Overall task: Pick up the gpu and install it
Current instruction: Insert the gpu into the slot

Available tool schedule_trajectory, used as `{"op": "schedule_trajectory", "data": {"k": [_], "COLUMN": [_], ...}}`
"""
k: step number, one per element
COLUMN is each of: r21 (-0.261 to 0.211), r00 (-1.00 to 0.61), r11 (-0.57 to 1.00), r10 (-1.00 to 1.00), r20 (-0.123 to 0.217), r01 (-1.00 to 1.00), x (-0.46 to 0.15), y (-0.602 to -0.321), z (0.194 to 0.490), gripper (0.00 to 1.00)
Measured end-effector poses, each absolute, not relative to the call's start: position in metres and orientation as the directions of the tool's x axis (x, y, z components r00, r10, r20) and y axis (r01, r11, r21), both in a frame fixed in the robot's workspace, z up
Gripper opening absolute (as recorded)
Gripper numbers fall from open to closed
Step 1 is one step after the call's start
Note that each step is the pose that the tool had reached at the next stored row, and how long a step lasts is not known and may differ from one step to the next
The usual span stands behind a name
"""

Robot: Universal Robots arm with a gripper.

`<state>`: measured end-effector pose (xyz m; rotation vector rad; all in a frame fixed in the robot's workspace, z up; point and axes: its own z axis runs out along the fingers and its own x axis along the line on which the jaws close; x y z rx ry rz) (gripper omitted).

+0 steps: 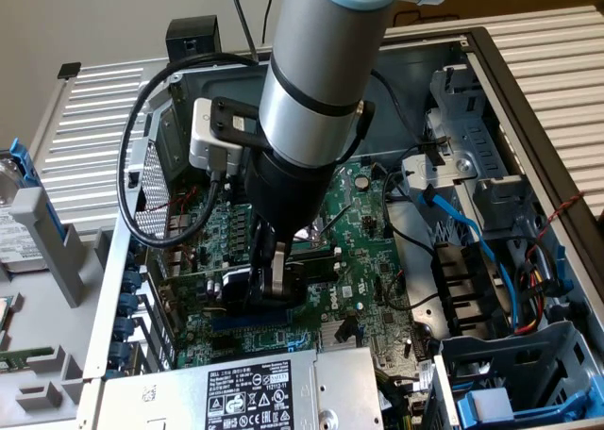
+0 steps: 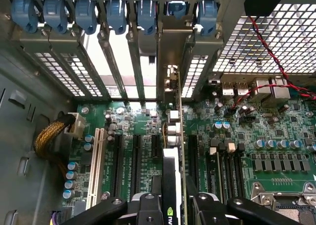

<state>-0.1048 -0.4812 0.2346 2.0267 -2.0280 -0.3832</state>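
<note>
Silver-grey robot arm (image 1: 311,90) reaches down into open grey metal computer case (image 1: 517,105). Black hand (image 1: 274,289) sits low over large green motherboard (image 1: 363,279), fingers clamped on small black-shrouded gpu (image 1: 236,287), which stands on edge at the motherboard's slots. Silver power supply box (image 1: 245,392) with black label is just beside the motherboard. Blue cables (image 1: 472,232) lie off the motherboard's edge, towards the exterior view's right.

gpu (image 2: 170,180) — shroud mostly hidden behind end effector (image 2: 177,212)

Blue clips (image 2: 115,14) line the case (image 2: 19,126) beside the green motherboard (image 2: 276,131).
</note>
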Motion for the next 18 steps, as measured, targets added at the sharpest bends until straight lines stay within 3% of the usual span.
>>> {"op": "schedule_trajectory", "data": {"k": [18], "r21": [0.356], "r00": [-0.011], "r11": [0.007], "r10": [-1.0], "r20": [-0.01], "r01": [-0.935], "x": [-0.1049], "y": [-0.4823], "z": [0.2344], "gripper": [0.29]}}
